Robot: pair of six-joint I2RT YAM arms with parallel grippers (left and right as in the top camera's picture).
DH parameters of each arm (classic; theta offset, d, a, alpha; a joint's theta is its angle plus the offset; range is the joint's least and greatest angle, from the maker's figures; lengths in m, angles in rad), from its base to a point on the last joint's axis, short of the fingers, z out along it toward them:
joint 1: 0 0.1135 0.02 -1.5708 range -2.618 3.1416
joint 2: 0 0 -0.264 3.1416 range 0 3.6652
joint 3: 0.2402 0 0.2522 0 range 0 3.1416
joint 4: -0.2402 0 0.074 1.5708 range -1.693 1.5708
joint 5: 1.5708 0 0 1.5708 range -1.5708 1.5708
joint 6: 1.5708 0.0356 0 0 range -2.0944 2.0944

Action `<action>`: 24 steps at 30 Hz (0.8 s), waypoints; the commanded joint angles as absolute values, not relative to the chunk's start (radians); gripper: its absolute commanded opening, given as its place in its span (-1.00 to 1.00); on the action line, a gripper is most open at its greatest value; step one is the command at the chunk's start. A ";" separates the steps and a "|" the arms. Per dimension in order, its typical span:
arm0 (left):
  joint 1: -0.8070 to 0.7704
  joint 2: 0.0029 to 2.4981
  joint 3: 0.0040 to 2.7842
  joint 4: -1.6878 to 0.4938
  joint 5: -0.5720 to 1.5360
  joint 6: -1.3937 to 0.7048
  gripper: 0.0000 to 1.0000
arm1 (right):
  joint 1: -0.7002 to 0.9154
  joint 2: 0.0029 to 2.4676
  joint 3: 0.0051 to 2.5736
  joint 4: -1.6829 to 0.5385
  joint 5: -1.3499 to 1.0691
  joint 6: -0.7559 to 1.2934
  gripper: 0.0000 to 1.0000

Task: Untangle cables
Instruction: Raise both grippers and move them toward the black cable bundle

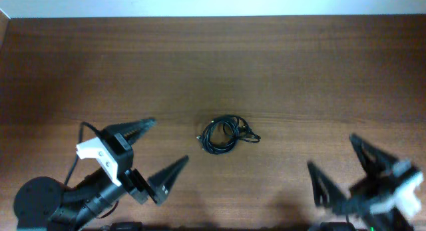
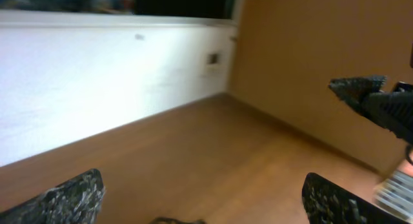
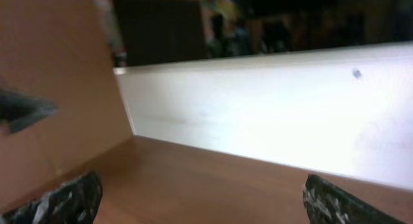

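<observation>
Dark wood-grain table (image 1: 266, 64), white wall (image 2: 97, 69) behind it. Cables (image 1: 223, 134) coiled mid-table. Left end effector (image 1: 170, 140) and right end effector (image 1: 331, 150): fingers spread wide, empty.

- Table (image 1: 266, 64): brown wood with lengthwise grain, smooth, with a soft satin sheen.
- Cables (image 1: 223, 134): thin black sheath, apparently plastic or rubber; the finish is too small to tell.
- Left gripper (image 1: 170, 140): matt black jaws; in the left wrist view the fingers (image 2: 71, 198) show a rough, grey-speckled face.
- Right gripper (image 1: 331, 150): matt black jaws with the same rough, speckled fingers (image 3: 64, 198).
- Bracket (image 1: 93, 151) on the left arm: smooth white plastic.
- Wall (image 3: 258, 114): smooth, matt white.
</observation>
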State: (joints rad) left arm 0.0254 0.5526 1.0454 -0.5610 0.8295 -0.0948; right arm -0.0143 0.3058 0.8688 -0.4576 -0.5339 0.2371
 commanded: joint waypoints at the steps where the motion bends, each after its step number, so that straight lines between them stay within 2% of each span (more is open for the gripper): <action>1: 0.022 0.570 1.059 -0.531 0.590 -0.086 0.98 | -0.020 0.523 0.918 -0.439 -0.461 0.271 0.97; 4: 0.022 0.665 1.059 -0.542 0.485 -0.086 0.98 | -0.020 0.769 1.031 -0.505 -0.474 0.258 0.97; 7: 0.022 0.802 1.060 -0.595 0.483 -0.096 0.97 | -0.020 0.970 1.151 -0.687 -0.588 0.114 0.97; 9: 0.022 0.906 1.060 -0.605 0.572 -0.101 0.97 | -0.020 1.119 1.238 -0.850 -0.599 -0.025 0.97; 12: 0.022 1.003 1.060 -0.609 0.683 -0.101 0.97 | -0.020 1.237 1.274 -0.973 -0.597 -0.154 0.97; 16: 0.019 1.056 1.060 -0.617 0.816 -0.086 0.97 | 0.014 1.288 1.274 -0.997 -0.599 -0.167 0.98; 20: 0.019 1.056 1.060 -0.623 0.897 -0.067 0.97 | 0.112 1.295 1.274 -1.051 -0.598 -0.492 0.97; 24: 0.019 1.056 1.059 -0.631 0.922 -0.067 0.97 | 0.163 1.333 1.272 -0.869 -0.583 -0.519 0.97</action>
